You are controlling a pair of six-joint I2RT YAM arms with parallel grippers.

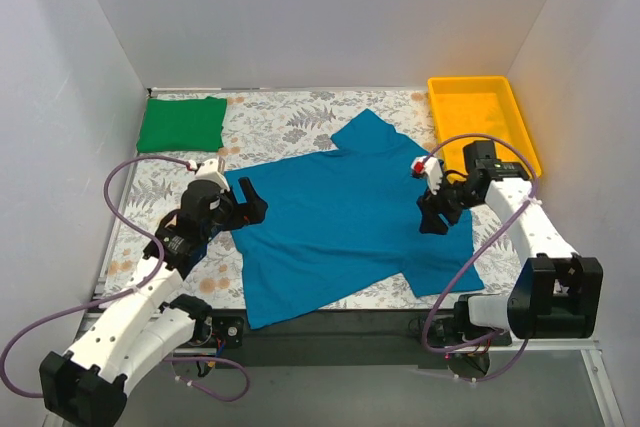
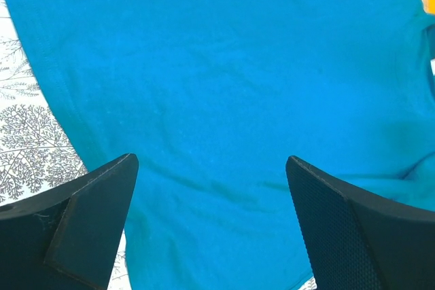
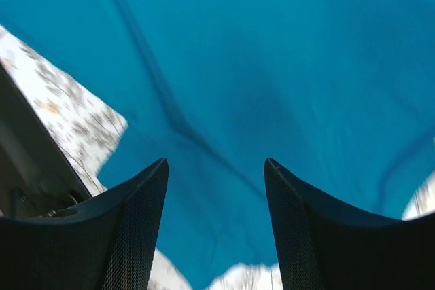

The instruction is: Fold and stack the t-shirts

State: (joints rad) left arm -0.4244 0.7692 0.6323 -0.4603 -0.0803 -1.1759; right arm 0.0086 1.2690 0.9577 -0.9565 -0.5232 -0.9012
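The teal-blue cotton short-sleeved t-shirt [image 1: 340,227] lies spread open and nearly flat at the middle of the floral-patterned desk [image 1: 290,122]. Its long axis appears to run from 9 o'clock to 3 o'clock, tipped slightly. What looks like the straight hem is at the 9 o'clock side, and 1 sleeve points toward 12 o'clock.

The bright green cotton t-shirt [image 1: 181,123] sits as a folded pad in the 10 o'clock corner, well apart. The yellow plastic tray [image 1: 437,112] is at 2 o'clock.

The left fingers [image 1: 257,209] are spread wide and pinch nothing. They hang just over the 9 o'clock edge of the teal shirt. From the left wrist, those fingers [image 2: 95,215] frame bare cloth [image 2: 238,86], with the stitched edge running off at 9 o'clock.

The right fingers [image 1: 432,219] are also spread and empty. They are over the shirt's 3 o'clock part, inside its outline and not at an edge. The right wrist view shows these fingers [image 3: 129,229] close above a soft crease in the fabric [image 3: 272,66].

The shirt is not yet folded. By my reading, each arm is nearest its own end of the long axis, so the next fold likely means each taking its side.
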